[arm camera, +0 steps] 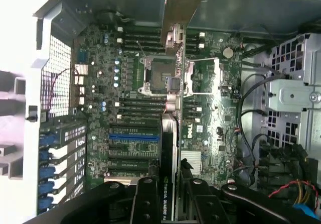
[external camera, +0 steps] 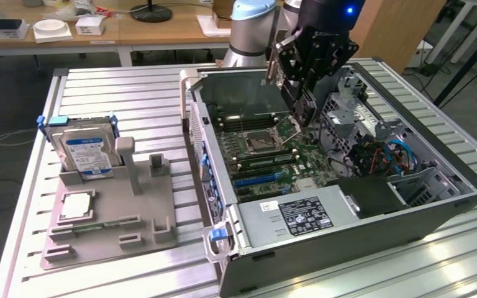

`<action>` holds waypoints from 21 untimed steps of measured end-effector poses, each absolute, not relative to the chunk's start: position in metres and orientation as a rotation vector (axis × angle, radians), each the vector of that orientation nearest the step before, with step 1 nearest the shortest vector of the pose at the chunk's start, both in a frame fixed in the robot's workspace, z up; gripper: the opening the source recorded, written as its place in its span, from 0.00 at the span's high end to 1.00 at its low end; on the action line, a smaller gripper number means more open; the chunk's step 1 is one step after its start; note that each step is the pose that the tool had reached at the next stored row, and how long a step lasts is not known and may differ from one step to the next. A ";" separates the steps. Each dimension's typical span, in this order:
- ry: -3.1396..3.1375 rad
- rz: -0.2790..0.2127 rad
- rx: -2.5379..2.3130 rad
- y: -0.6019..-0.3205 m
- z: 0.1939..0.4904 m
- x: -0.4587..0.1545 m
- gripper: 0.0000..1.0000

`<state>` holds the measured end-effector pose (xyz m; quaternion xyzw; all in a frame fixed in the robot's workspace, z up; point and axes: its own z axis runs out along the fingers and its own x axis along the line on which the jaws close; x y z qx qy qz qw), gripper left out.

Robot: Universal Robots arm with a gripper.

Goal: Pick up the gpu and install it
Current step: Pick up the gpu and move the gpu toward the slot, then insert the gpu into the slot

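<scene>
The hand (external camera: 298, 87) is clenching the gpu (external camera: 302, 107) — one thin, flat black card hanging on edge, with a pale metal bracket along one end — and is holding it over the green motherboard (external camera: 263, 152) inside the single open computer case (external camera: 437, 205). In the wrist view the card's narrow edge is showing white lettering between two black fingers (arm camera: 145, 204). On the ribbed metal tabletop (external camera: 122, 93), one grey moulded holder (external camera: 139, 211) is carrying one silver hard drive (external camera: 87, 154) with a blue-white label.
</scene>
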<state>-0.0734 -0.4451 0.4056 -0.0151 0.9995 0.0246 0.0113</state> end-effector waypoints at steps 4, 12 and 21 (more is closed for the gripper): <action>3.118 0.077 -0.047 -0.444 0.405 -0.073 0.74; 3.118 0.077 -0.048 -0.444 0.405 -0.073 0.74; 3.117 0.077 -0.095 -0.444 0.404 -0.073 0.74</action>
